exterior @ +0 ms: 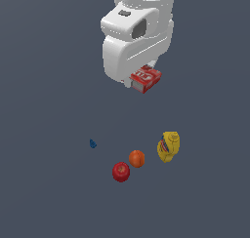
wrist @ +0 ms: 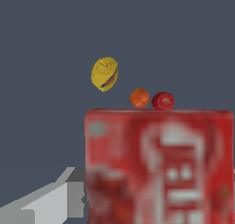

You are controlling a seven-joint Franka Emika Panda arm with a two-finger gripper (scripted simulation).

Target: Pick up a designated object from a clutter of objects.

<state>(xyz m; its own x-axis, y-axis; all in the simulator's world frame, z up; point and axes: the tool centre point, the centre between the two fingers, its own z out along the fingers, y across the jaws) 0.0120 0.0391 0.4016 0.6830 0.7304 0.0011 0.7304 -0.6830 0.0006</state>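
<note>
Holding red box aloft | hand closed on its sides | likely light, stiff, smooth-faced | apple, orange, yellow bottle remain on bench

Glossy red apple, matt printed red box, smooth white arm.

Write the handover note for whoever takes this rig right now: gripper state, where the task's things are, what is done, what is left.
Gripper: mostly hidden behind the arm in the exterior view, shut on the red box, which hangs well above the floor; the wrist view shows the box filling the near field.
On the floor: orange, red apple, yellow bottle and a tiny blue piece, all apart from the box.
Done: designated box grasped and lifted out of the clutter.
Left: nothing visible beyond keeping the hold secure.
</note>
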